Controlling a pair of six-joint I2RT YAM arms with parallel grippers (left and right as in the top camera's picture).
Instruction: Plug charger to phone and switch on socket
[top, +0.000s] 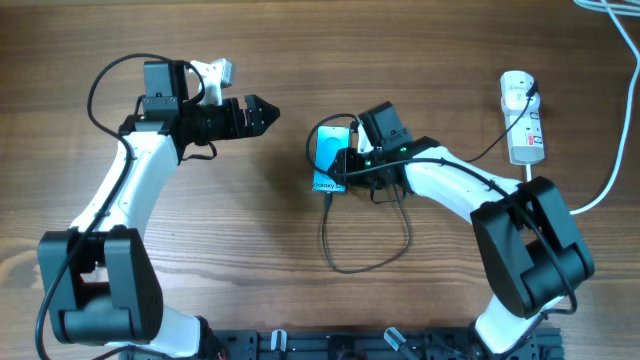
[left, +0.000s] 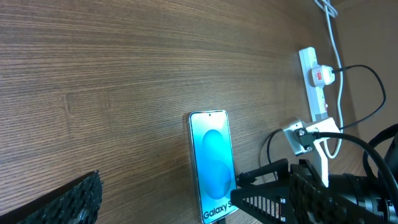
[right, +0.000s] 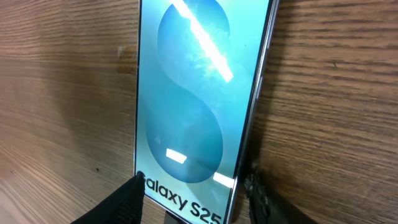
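The phone (top: 329, 158) lies flat mid-table with its turquoise screen up; it is also in the left wrist view (left: 211, 158) and fills the right wrist view (right: 193, 93). My right gripper (right: 193, 199) straddles its lettered end. One finger (right: 121, 202) overlaps the corner and the other stands just off the opposite edge. The charger (top: 345, 268), a thin black cable, loops from that end of the phone across the table towards the socket (top: 523, 125). My left gripper (top: 266, 112) hangs wide open and empty, left of the phone.
A thick white cord (top: 610, 190) runs from the socket along the right edge. The socket (left: 314, 81) stands far right in the left wrist view. Bare wooden table (top: 250, 230) lies between the arms.
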